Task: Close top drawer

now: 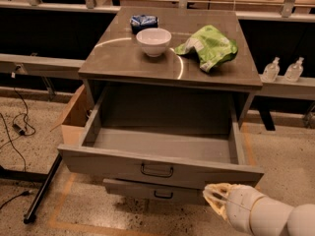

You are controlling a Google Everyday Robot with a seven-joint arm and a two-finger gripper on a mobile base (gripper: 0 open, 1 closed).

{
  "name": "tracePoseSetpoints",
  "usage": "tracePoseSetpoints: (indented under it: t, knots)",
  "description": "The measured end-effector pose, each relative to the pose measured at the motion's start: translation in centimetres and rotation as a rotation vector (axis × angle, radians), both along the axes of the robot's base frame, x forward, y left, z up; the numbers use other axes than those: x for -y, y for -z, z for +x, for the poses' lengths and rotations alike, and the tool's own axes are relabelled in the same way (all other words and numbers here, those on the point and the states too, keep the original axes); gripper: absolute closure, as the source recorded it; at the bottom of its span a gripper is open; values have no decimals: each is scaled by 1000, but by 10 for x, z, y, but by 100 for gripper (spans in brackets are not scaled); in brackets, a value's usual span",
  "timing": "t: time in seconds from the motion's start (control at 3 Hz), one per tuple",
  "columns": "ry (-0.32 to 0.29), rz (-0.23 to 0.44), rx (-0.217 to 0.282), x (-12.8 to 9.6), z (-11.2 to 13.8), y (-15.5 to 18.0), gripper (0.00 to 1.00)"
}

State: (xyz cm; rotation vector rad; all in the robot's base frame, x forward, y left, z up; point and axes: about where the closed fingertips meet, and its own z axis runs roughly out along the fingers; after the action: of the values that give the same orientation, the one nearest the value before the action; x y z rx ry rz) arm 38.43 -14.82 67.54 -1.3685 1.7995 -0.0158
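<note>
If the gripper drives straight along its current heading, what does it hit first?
Likely the front of the top drawer: the gripper, low right, points left and slightly up at its lower right edge. Depth is unclear; it could slide past in front, across the second drawer.

The arm (300, 222) enters from the near right corner of the scene, low in the view, and reaches leftward. It is thick, rounded and pale, and only its last stretch is visible. A cream-coloured wrist (243, 208) segment narrows toward the tool (212, 196), which sits at the near right, low down. The tool's tip points left and slightly far, and it carries nothing.
</note>
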Motion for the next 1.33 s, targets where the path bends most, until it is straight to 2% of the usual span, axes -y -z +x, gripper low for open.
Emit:
tracePoseSetpoints:
  t: [0.33,1.33]
  knots:
    - [-27,-28,113,-15,39,23,100]
    - [-86,-82,261,-32,109,31,100]
